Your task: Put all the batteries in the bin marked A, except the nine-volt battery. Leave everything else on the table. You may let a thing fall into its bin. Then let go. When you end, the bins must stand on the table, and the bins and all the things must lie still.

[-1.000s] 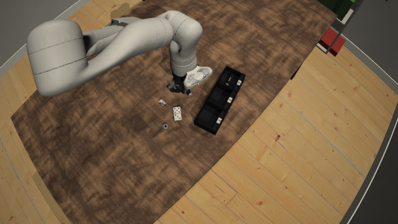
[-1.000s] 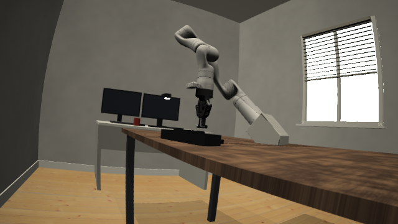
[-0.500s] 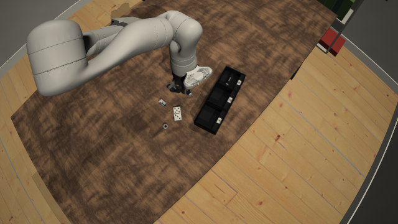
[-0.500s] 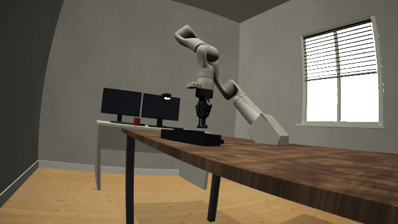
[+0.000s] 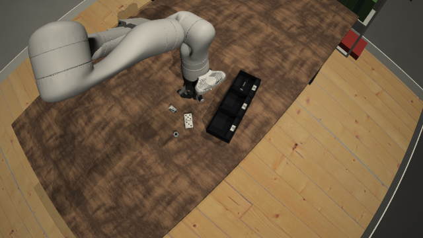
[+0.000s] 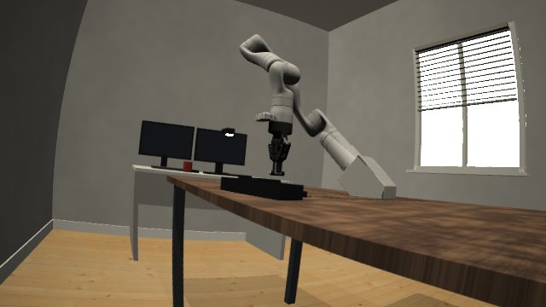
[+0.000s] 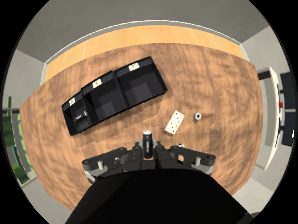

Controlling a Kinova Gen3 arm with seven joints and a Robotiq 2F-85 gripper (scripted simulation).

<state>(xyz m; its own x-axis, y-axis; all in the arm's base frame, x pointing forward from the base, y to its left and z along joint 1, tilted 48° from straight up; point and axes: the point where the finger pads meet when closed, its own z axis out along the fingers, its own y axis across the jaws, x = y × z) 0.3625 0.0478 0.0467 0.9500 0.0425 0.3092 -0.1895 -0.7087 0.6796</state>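
Note:
My gripper is shut on a small dark cylindrical battery and holds it above the table, a short way left of the bins. It also shows in the side view, hanging over the far end of the bin row. Three black bins stand in a row; their label tags are too small to read. The far bin holds a small battery-like thing. A small boxy grey item, maybe the nine-volt battery, lies on the table below the gripper.
A white domino and a metal nut lie on the table left of the near bin. They show in the wrist view too: the domino and the nut. The arm's base block sits at the back.

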